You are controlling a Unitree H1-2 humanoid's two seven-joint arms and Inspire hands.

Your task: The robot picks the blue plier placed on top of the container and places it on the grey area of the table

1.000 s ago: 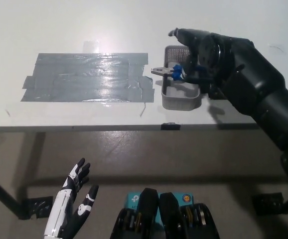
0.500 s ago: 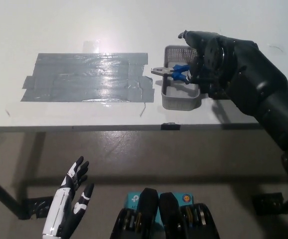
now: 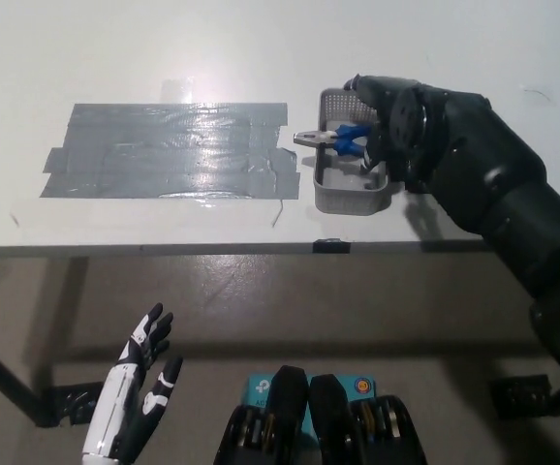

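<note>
Right hand: black right hand (image 3: 396,121) is at the blue handles, fingers open, not gripping them.
Blue plier (image 3: 338,141): one, lying across the top of the container, long axis left-right, metal nose pointing toward the tape.
Container (image 3: 350,194): one grey basket, just right of the grey area.
Grey area (image 3: 164,150): one taped patch, to the plier's left.
Left hand: white left hand (image 3: 135,397), released, low and far off; right hand is nearer.

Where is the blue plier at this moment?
In the head view, the blue plier lies across the top of the grey container, right of the grey tape area, with the black right robot hand at its handles.
</note>
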